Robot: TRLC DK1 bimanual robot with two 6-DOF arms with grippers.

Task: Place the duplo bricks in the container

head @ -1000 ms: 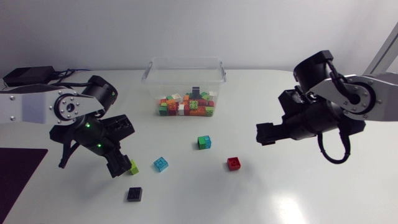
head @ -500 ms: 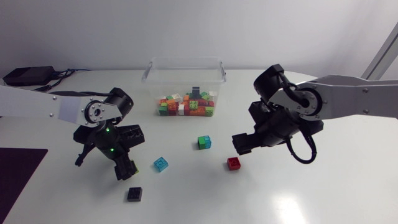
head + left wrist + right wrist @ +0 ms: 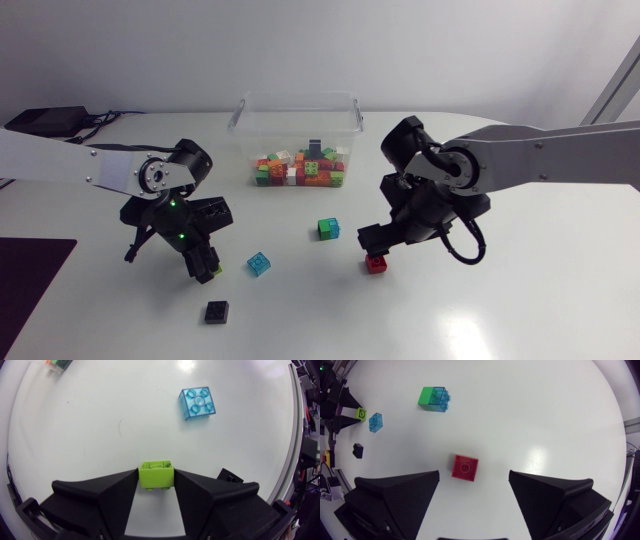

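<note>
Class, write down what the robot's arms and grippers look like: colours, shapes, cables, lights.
The left arm and right arm have silver-grey links with black joints. The left gripper and right gripper are matte black, each with two broad wedge-shaped fingers. Green lights glow on the left wrist; a black cable loops from the right wrist.

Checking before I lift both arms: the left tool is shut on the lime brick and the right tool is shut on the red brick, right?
Not quite. The left tool is shut on the lime brick, but the right tool is open, not shut: the right wrist view shows the red brick sitting between its wide-apart jaws, touched by neither.
</note>
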